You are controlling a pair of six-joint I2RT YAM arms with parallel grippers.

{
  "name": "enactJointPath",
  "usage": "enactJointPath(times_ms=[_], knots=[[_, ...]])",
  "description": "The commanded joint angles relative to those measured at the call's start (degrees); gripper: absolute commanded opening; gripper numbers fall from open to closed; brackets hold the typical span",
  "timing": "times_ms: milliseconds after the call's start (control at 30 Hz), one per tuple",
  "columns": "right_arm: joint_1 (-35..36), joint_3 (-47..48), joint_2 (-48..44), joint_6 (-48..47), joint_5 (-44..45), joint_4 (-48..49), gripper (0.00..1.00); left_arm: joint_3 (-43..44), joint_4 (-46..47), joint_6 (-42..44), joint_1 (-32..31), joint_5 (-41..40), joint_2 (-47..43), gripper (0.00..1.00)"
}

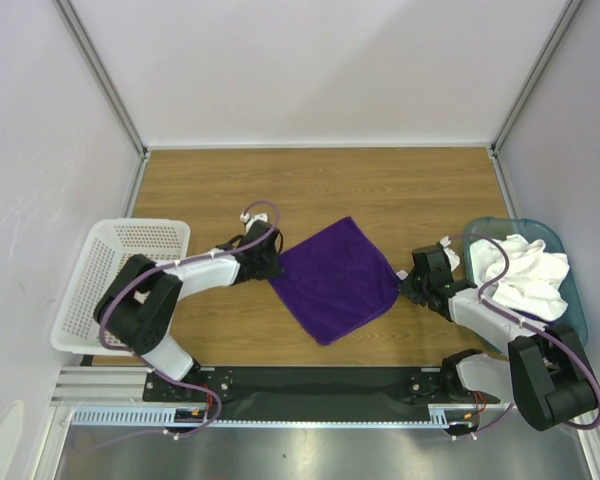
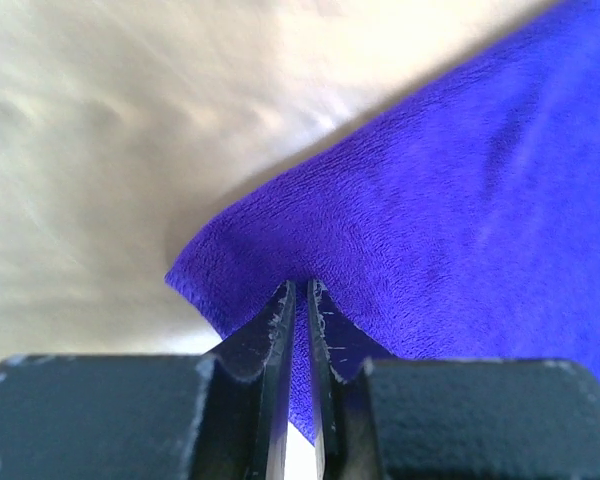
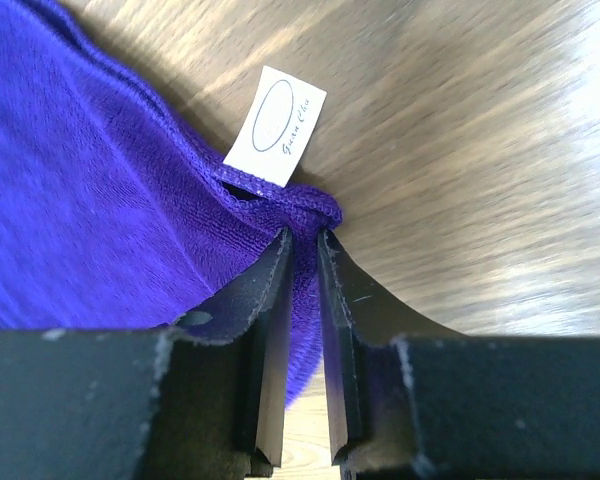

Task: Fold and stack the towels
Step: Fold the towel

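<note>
A deep-purple towel (image 1: 333, 277) lies spread like a diamond on the wooden table between my arms. My left gripper (image 1: 271, 266) is shut on its left corner; the left wrist view shows the cloth (image 2: 450, 220) pinched between the jaws of that gripper (image 2: 301, 292). My right gripper (image 1: 404, 288) is slightly open around the right corner, next to a small white tag (image 3: 274, 126); the right wrist view shows purple cloth (image 3: 100, 190) bunched between the jaws of that gripper (image 3: 304, 240). A large white towel (image 1: 525, 274) sits crumpled in the teal bin (image 1: 574, 300).
A white perforated basket (image 1: 100, 280) stands at the left edge, beside my left arm. The teal bin is at the right edge, behind my right arm. Bare wooden tabletop (image 1: 320, 180) lies behind the purple towel. Grey walls enclose the table.
</note>
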Motion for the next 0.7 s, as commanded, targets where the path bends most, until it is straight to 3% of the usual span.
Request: enactJointPath(times_ms=[0,167,367,500,600,667], knots=[[1.8,-1.9,-0.1,2.5,1.1,-3.2,0.2,5.1,-4.5,7.5,3.4,-0.9,3.3,0.15],[6.3,-3.3,-1.5,8.2,2.1,-3.1,0.19,12.0,-9.3,14.3,5.0,-4.6,8.7,0.15],[14.5,-2.5,-5.1,12.8,6.2,-6.8,0.21,19.2,-9.9,19.8,7.4,-2.7,14.2,0.15],[16.3,-0.7,-8.3,12.9,5.9,-11.2,0.35,24.6,-10.1,25.0,7.3,-0.4,18.0,0.15],[16.3,3.0,-11.6,11.2,7.0,-15.7,0.52,27.0,-9.2,27.9,7.4,1.3,18.8,0.15],[16.3,5.3,-13.9,8.3,8.4,-17.1,0.55,28.5,-9.4,29.3,7.3,1.4,18.7,0.15]])
